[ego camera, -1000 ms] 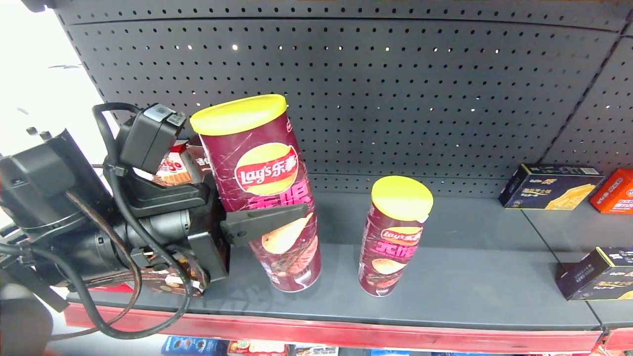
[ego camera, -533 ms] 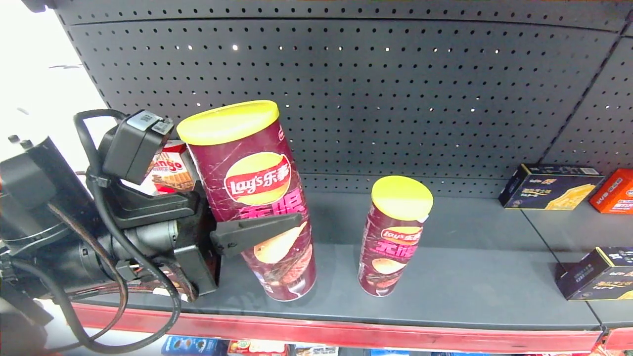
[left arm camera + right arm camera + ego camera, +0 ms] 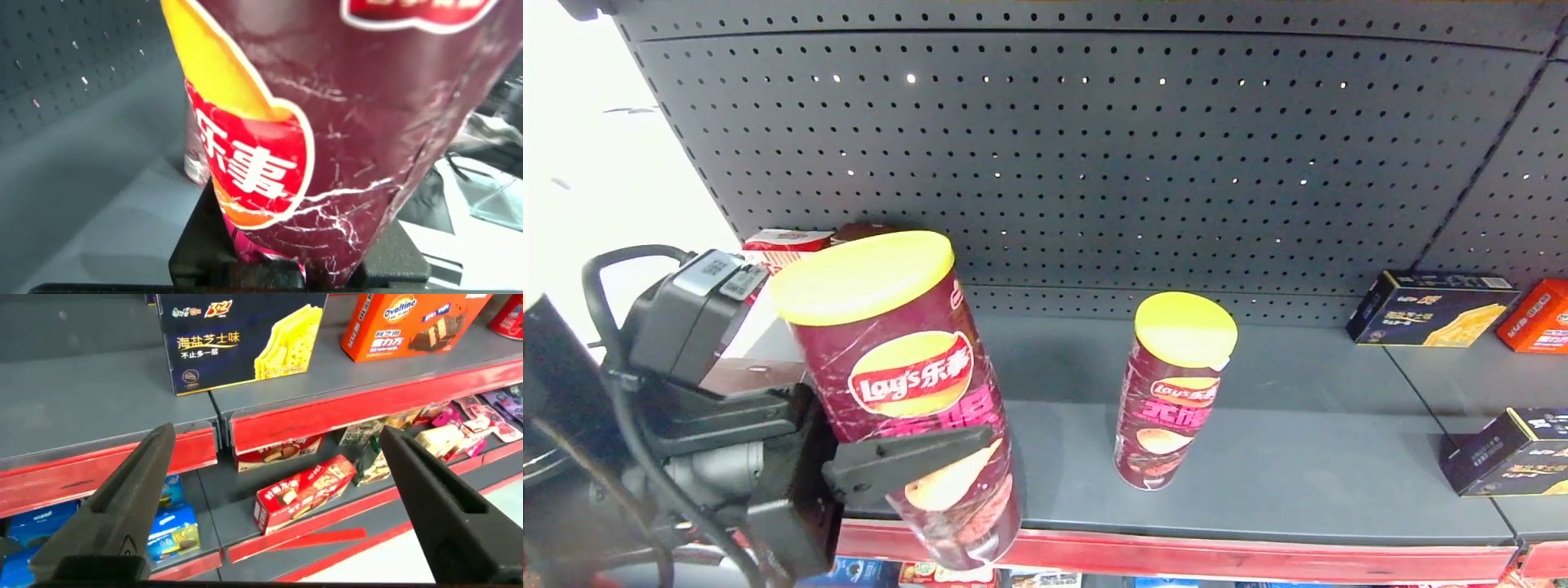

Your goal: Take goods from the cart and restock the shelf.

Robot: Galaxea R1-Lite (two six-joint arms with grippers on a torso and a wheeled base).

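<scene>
Shelf (image 3: 1298, 465) of dark metal with a red front lip (image 3: 1258, 559) sits just ahead of the left gripper (image 3: 956, 457). The tall maroon chip can (image 3: 890, 367) with its yellow lid hangs tilted, base out over that lip; pushed in at this lean, I judge it could catch the lip or topple the second can (image 3: 1176, 392) standing apart to the gripper's right. The left gripper pinches the can's lower half, while the right gripper (image 3: 275, 434), empty, is spread wide.
</scene>
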